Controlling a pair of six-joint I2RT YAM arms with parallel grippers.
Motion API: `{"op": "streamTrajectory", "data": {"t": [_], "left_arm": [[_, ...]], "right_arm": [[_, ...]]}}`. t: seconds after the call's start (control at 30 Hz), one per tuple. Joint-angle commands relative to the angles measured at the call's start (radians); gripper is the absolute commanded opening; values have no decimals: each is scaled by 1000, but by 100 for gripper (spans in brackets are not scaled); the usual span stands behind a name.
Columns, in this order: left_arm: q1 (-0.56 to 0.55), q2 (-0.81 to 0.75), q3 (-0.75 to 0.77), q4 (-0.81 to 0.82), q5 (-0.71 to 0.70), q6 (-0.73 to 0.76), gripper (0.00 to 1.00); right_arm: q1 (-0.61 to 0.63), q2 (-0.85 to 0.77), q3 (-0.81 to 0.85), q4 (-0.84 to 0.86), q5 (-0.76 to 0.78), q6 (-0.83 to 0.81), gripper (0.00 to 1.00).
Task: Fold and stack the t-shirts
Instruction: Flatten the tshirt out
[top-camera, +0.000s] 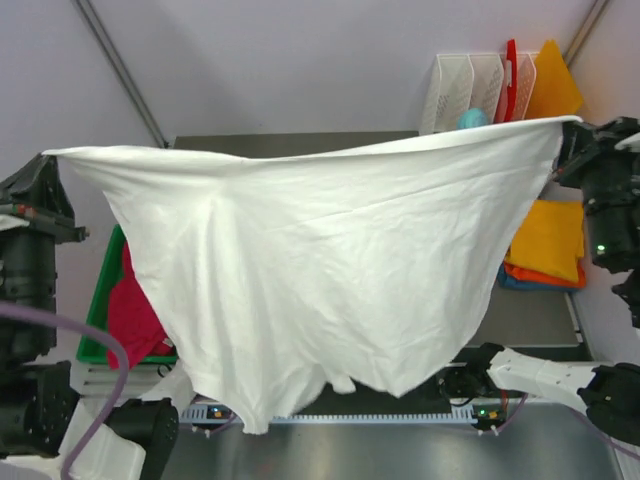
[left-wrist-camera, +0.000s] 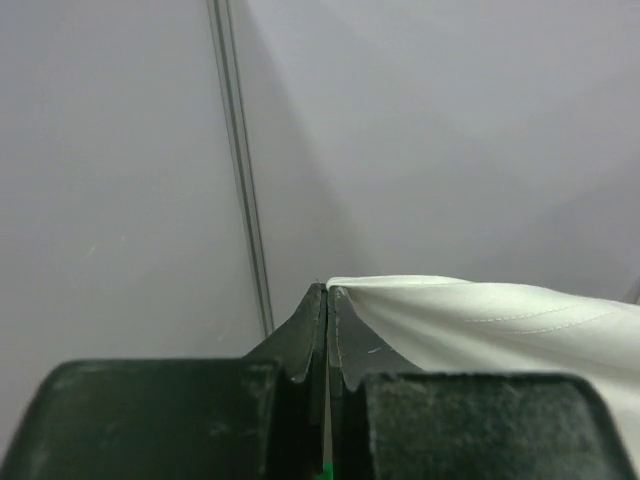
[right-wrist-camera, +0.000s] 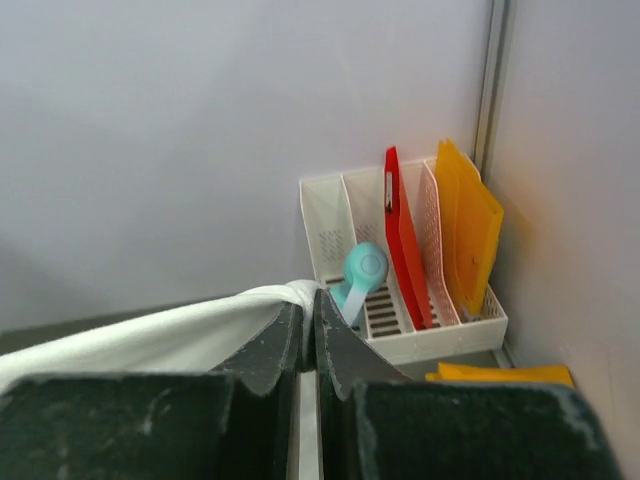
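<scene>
Left claw (left-wrist-camera: 327, 292) and right claw (right-wrist-camera: 310, 298) are both pinched shut, each clamped on one top corner of the big white t-shirt (top-camera: 330, 260). The arms are spread wide and high, so the shirt hangs between them like a sheet on a line, above the grey table (top-camera: 300, 143), with its loose bottom edge dangling down near the arm bases. My guess is that's deliberate: pull the top edge taut, let gravity drop the wrinkles out, and the thing can be laid down flat for folding instead of in a heap. There's a bit of sag in the middle of that top edge, so it's not drum tight. On the left, partly hidden behind the cloth, is a green crate (top-camera: 97, 320) with a crimson-pink shirt (top-camera: 135, 315) bunched in it, probably waiting its turn. Back right is a white file rack (top-camera: 465, 90) holding a stiff orange board (top-camera: 553, 80), a red board (top-camera: 510, 75) and some little teal plastic thing (right-wrist-camera: 360, 270). In front of it is the folded pile: a yellow-orange shirt (top-camera: 548, 238) on top of an orange shirt (top-camera: 540, 272), with a blue shirt (top-camera: 510, 283) peeking out underneath, presumably where the white one ends up.
</scene>
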Motion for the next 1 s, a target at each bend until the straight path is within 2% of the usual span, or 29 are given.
{"op": "streamTrajectory", "data": {"t": [0.0,0.07,0.1,0.2,0.4,0.63,0.73,0.97], "left_arm": [[-57,37,-211,11,-141,66,0],[-65,13,-337,114,-130,97,0],[-65,5,-467,154,-107,106,0],[-64,26,-641,257,-67,120,0],[-48,173,-856,479,-12,139,0],[7,446,-872,657,17,117,0],[13,578,-851,693,7,117,0],[19,767,-749,734,-22,111,0]], "right_arm": [[2,19,-201,72,57,1,0],[-14,37,-285,117,16,50,0],[-55,48,-355,126,-13,57,0],[-148,103,-472,167,-134,173,0],[-275,327,-534,310,-272,256,0],[-340,673,-391,385,-317,267,0],[-350,807,-293,390,-326,241,0],[-386,1077,-62,371,-366,222,0]]}}
